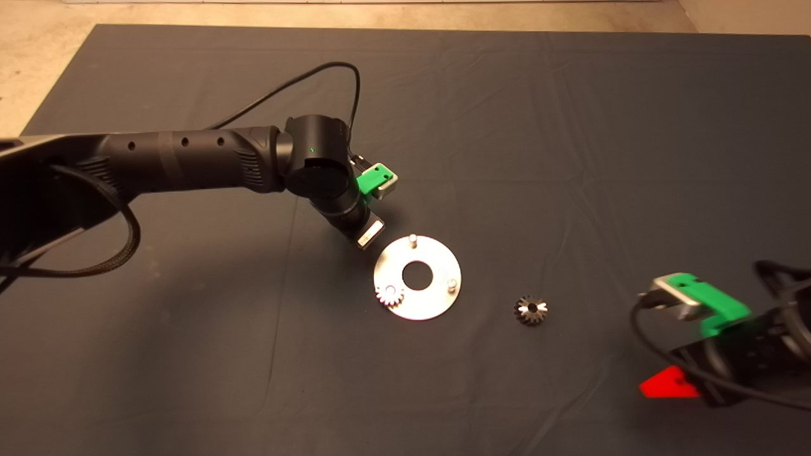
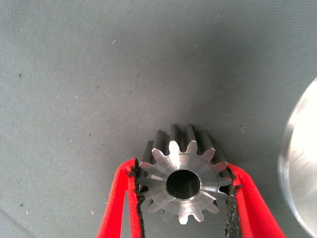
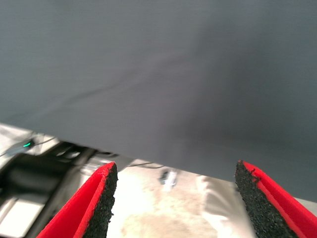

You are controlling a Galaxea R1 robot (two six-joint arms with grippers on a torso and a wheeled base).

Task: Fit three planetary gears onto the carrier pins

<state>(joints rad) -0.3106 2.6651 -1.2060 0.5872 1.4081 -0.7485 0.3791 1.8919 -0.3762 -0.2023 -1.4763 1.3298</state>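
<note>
My left gripper [image 2: 184,198] pinches 1 gear [image 2: 182,179] between its pads, bore facing the wrist camera.

The disc [image 1: 423,299] lies just beside my left gripper, toward the mat's [image 1: 570,126] centre; 1 gear [image 1: 389,295] already sits on its near-left pin, and 2 pins [image 1: 412,239] [image 1: 452,283] stand bare. The nearer bare pin looks like my target. A 3rd gear [image 1: 531,310] lies on the mat, closer to my right gripper [image 3: 176,203], which is moving with fingers spread at the lower right.
</note>
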